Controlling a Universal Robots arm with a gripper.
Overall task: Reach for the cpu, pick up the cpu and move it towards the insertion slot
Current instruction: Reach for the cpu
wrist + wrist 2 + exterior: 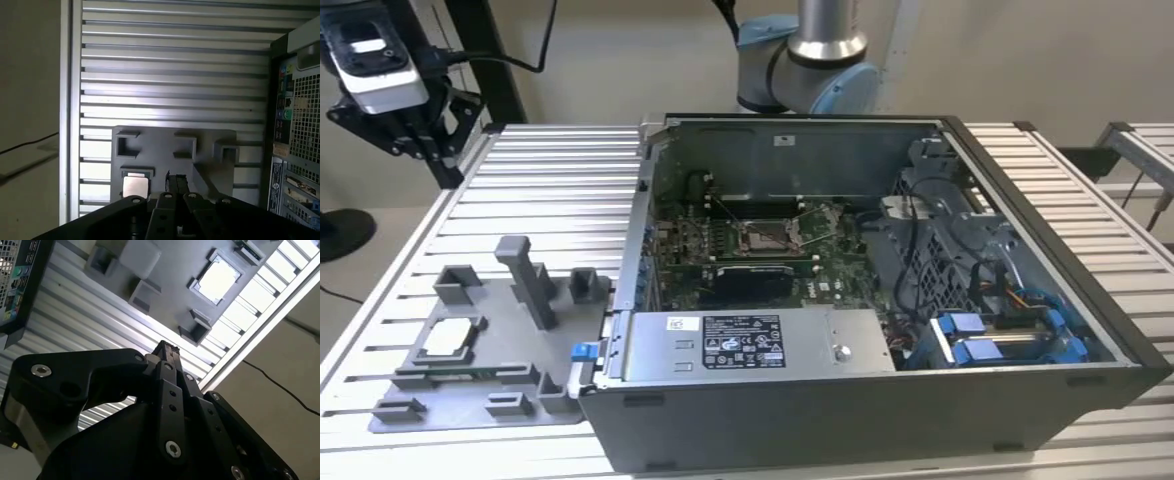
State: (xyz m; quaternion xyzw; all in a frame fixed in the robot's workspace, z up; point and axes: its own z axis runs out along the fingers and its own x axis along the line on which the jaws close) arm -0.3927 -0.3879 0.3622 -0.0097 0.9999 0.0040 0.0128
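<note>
The cpu is a pale square chip lying flat in a pocket of the grey fixture plate at the exterior view's left, on the slatted table. Both wrist views show the cpu from above. My gripper hangs high over the table's far left corner, well away from the chip. Its black fingers meet at a narrow tip with nothing between them. The insertion slot is a silver-framed socket on the green board inside the open computer case.
Grey posts and blocks rise from the fixture plate around the chip. In the case, a black block lies just in front of the socket, with cables and blue drive brackets at the exterior view's right. The arm's base stands behind the case.
</note>
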